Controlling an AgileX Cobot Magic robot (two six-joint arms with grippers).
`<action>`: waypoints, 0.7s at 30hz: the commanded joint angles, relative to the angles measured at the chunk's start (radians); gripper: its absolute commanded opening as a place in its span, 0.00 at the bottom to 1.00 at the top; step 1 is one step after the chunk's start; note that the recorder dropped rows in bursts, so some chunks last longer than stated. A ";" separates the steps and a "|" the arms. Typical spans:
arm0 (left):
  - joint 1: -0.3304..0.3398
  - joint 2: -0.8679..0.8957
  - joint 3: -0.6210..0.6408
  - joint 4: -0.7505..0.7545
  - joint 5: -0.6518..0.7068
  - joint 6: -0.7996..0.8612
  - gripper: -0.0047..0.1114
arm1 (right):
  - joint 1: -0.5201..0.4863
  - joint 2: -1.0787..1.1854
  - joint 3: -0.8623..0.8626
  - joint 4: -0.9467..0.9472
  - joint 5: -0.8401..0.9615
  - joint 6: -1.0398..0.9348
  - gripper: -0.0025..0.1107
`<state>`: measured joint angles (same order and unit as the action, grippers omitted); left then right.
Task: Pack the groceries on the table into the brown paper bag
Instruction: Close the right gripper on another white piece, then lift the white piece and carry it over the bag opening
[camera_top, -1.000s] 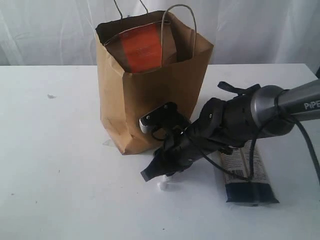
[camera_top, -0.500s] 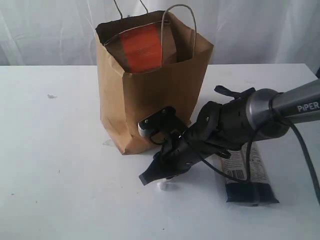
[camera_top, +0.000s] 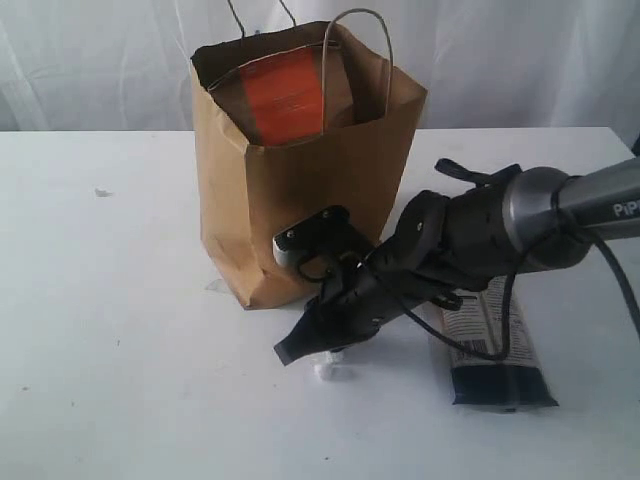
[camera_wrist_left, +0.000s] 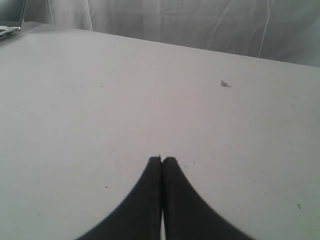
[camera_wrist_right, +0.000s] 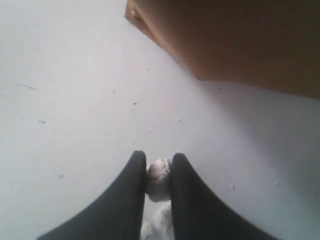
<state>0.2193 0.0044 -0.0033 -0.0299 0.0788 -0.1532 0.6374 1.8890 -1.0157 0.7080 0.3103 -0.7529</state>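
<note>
The brown paper bag (camera_top: 300, 200) stands upright at the middle back of the table (camera_top: 100, 300). A brown pouch with an orange label (camera_top: 285, 95) sticks up inside it. A long dark pasta packet (camera_top: 495, 340) lies flat to the right, partly under my right arm. My right gripper (camera_top: 300, 348) is low in front of the bag. Its jaws press on both sides of a small white crumpled lump (camera_wrist_right: 159, 177), which also shows at the tips in the exterior view (camera_top: 325, 371). My left gripper (camera_wrist_left: 162, 160) is shut over bare tabletop and is outside the exterior view.
The bag's lower corner (camera_wrist_right: 240, 40) is just beyond the right fingertips. A tiny white crumb (camera_top: 100, 192) lies far left on the table and also shows in the left wrist view (camera_wrist_left: 224, 83). White curtains hang behind the table.
The right jaws have narrowed onto the small white lump. The right arm dipped a little and came back up; its tip has crept slightly left. Bag and packet have not moved.
</note>
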 joint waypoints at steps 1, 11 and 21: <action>-0.003 -0.004 0.003 0.003 -0.003 0.000 0.04 | 0.001 -0.066 -0.022 0.001 0.087 -0.010 0.02; -0.003 -0.004 0.003 0.003 -0.003 0.000 0.04 | 0.001 -0.225 -0.021 0.001 0.335 -0.010 0.02; -0.003 -0.004 0.003 0.003 -0.003 0.000 0.04 | 0.001 -0.395 -0.019 0.005 0.721 -0.054 0.02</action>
<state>0.2193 0.0044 -0.0033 -0.0299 0.0788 -0.1532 0.6391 1.5453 -1.0345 0.7080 0.9422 -0.7899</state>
